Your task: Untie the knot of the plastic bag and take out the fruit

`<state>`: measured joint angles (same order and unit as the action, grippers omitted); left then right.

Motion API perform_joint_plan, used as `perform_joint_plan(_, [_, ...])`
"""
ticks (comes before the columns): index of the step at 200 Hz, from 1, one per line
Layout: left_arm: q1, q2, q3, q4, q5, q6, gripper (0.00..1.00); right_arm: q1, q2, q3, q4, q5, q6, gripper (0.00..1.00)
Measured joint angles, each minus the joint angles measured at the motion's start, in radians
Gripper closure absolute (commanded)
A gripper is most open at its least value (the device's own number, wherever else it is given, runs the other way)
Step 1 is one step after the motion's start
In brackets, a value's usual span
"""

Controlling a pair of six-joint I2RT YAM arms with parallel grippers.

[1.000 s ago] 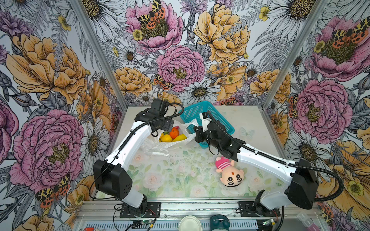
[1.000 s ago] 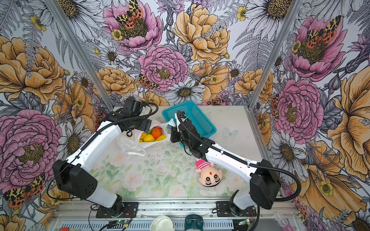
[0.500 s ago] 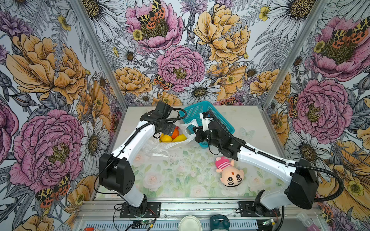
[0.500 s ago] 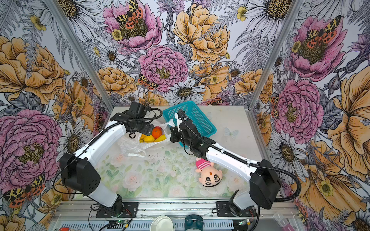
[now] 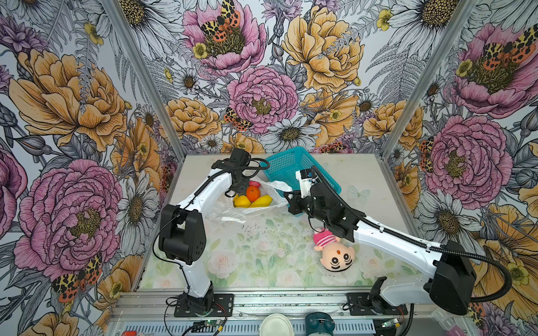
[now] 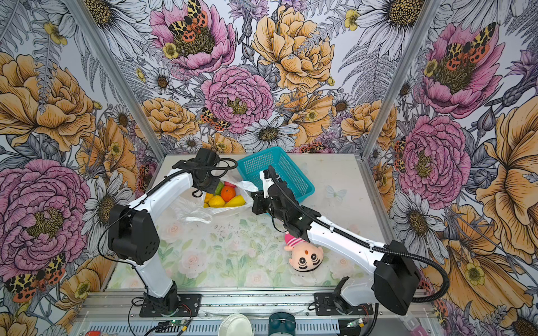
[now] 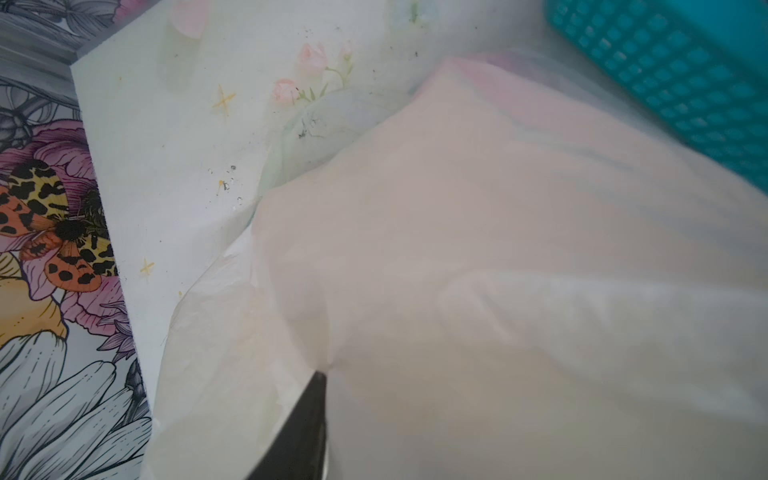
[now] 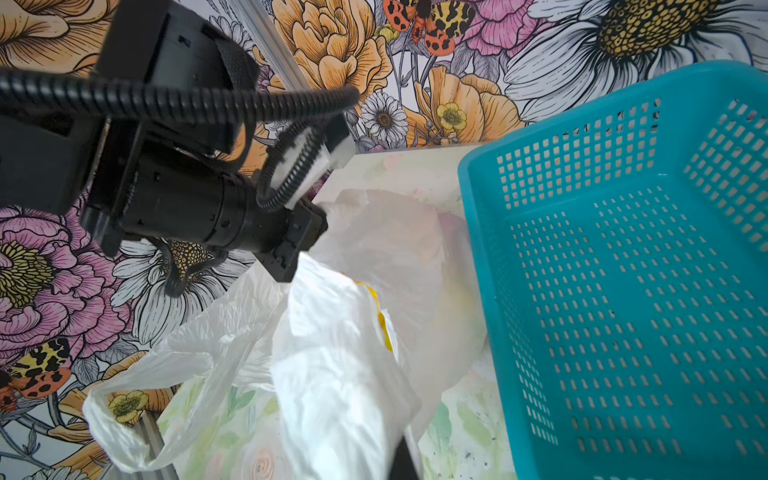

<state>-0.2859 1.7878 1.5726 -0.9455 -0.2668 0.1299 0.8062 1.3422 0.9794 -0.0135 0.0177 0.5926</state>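
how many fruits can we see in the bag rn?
6, all in the open plastic bag: pink-red and green at the back, orange in the middle, round yellow, oblong yellow, half-hidden yellow. More may be hidden.

Wallpaper panels (image 5: 262, 96) of oversized pink and orange peonies, daisies and spotted moths wall in three sides of a pale flower-printed tabletop (image 5: 256, 256), meeting at aluminium corner posts (image 5: 144, 77) under even light.
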Motion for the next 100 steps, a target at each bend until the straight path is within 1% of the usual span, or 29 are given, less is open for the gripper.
perform_joint_plan(14, [0.026, 0.0, 0.033, -0.002, 0.029, -0.009, 1.0, 0.0, -0.012, -0.036, 0.018, -0.004, 0.002, 1.0])
perform_joint_plan(27, [0.032, -0.003, 0.05, -0.001, 0.052, -0.019, 1.0, 0.003, -0.013, -0.059, 0.032, -0.003, 0.001, 1.0])
perform_joint_plan(30, [0.032, -0.004, 0.051, -0.001, 0.054, -0.02, 1.0, 0.004, -0.013, -0.062, 0.032, -0.002, 0.0, 0.98])
perform_joint_plan(37, [0.031, -0.007, 0.051, -0.001, 0.056, -0.023, 1.0, 0.005, -0.013, -0.067, 0.032, 0.0, -0.002, 0.92])
perform_joint_plan(69, [0.034, -0.01, 0.051, -0.006, 0.019, -0.035, 1.0, 0.005, -0.026, -0.068, 0.018, 0.028, -0.01, 0.47])
perform_joint_plan(82, [0.043, -0.01, 0.055, -0.01, 0.013, -0.047, 1.0, 0.005, -0.041, -0.075, 0.022, 0.034, -0.007, 0.35])
perform_joint_plan(100, [0.065, -0.01, 0.093, -0.026, 0.012, -0.068, 1.0, 0.005, -0.067, -0.098, 0.042, 0.033, -0.008, 0.25])
